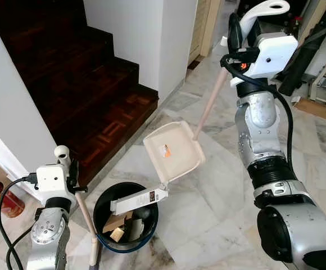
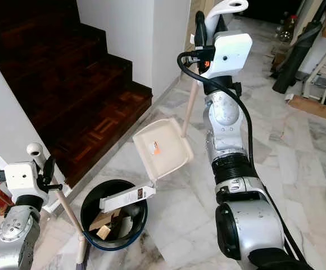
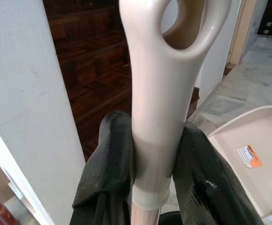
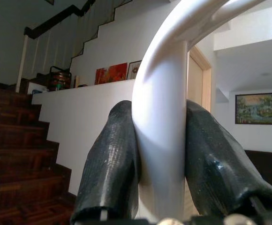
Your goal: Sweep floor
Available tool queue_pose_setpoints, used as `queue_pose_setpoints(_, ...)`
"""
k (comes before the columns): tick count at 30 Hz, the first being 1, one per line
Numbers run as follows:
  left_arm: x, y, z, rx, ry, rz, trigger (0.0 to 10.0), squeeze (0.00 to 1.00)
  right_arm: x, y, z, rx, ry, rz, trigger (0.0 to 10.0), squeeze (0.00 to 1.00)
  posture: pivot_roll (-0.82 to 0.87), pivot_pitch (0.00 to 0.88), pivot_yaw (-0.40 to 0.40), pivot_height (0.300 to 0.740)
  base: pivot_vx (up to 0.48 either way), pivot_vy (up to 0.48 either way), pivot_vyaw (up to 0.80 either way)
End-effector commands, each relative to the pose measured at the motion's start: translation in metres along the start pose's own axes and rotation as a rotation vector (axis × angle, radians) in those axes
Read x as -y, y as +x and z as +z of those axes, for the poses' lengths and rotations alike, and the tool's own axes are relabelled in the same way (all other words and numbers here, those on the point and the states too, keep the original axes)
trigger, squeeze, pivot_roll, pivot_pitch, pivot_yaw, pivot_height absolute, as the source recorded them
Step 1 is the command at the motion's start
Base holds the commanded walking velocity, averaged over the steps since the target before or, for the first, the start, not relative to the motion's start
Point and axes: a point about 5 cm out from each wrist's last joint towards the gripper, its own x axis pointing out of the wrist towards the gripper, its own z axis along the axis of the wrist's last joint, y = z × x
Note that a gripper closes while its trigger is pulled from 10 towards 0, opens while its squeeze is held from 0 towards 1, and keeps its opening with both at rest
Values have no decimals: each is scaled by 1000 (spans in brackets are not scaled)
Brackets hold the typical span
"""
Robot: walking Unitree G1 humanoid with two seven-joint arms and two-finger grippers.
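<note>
My right gripper [image 4: 159, 187], raised at 1 o'clock in the head view, has its jaws pinching the white looped handle [image 1: 262, 11] of the dustpan [image 1: 173, 149]. The pan hangs at centre, tilted, its pale shaft [image 1: 211, 104] running up to my right wrist. The pan's inside faces up toward my head camera, and a white carton [image 1: 139, 199] lies across the rim of the bin [image 1: 101, 205]. The bin is dark, round and blue-edged, and stands on the marble floor [image 1: 208, 225] at 6 o'clock; scraps of cardboard [image 1: 116, 225] lie inside it.

My left gripper [image 3: 152, 183], at 8 o'clock, has its jaws pressed onto the beige broom handle [image 3: 162, 93] just below its hanging loop. The broom shaft [image 1: 86, 216] slants down to the floor just beside the bin, on its 9 o'clock side.

Dark wooden stairs [image 1: 90, 73] rise at 11 o'clock beside a white wall [image 1: 146, 39].
</note>
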Motion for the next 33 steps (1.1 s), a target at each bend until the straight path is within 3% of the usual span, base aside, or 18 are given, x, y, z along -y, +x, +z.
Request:
queue_pose_setpoints(1, 6, 1, 5, 34, -6, -26, 10000, 0, 0, 10, 22, 116, -14, 11, 10000, 0, 143, 59, -55, 740, 0, 0, 0)
queue_pose_setpoints(4, 6, 1, 6, 36, -3, -26, 10000, 0, 0, 12, 27, 133, -53, 19, 10000, 0, 142, 59, -55, 740, 0, 0, 0)
queue_pose_setpoints(7, 7, 1, 6, 37, 13, -36, 10000, 0, 1, 14, 33, 155, -229, 61, 10000, 0, 135, 60, -55, 740, 0, 0, 0)
queue_pose_setpoints(14, 9, 1, 4, 34, 9, -36, 10000, 0, 8, 11, 31, 132, -340, 41, 10000, 0, 128, 56, -58, 740, 0, 0, 0)
queue_pose_setpoints(17, 9, 1, 3, 32, 9, -30, 10000, 0, 9, 2, 23, 103, -398, 45, 10000, 0, 126, 52, -61, 740, 0, 0, 0)
queue_pose_setpoints(21, 8, 0, 1, 27, 10, -22, 10000, 0, 13, -11, 8, 24, -408, 27, 10000, 0, 128, 49, -64, 740, 0, 0, 0)
queue_pose_setpoints(26, 6, 1, 3, 35, 5, -5, 10000, 0, 27, -40, -22, -146, -267, -98, 10000, 0, 132, 41, -69, 740, 0, 0, 0)
queue_pose_setpoints(28, 5, 1, 4, 39, 4, -3, 10000, 0, 31, -47, -29, -186, -250, -124, 10000, 0, 132, 41, -69, 740, 0, 0, 0)
queue_pose_setpoints(29, 3, 1, 6, 45, 2, -2, 10000, 0, 36, -59, -37, -237, -212, -171, 10000, 0, 138, 38, -71, 740, 0, 0, 0)
queue_pose_setpoints(33, 1, 0, 9, 56, -6, 4, 10000, 0, 42, -72, -44, -287, -186, -222, 10000, 0, 138, 33, -69, 740, 0, 0, 0)
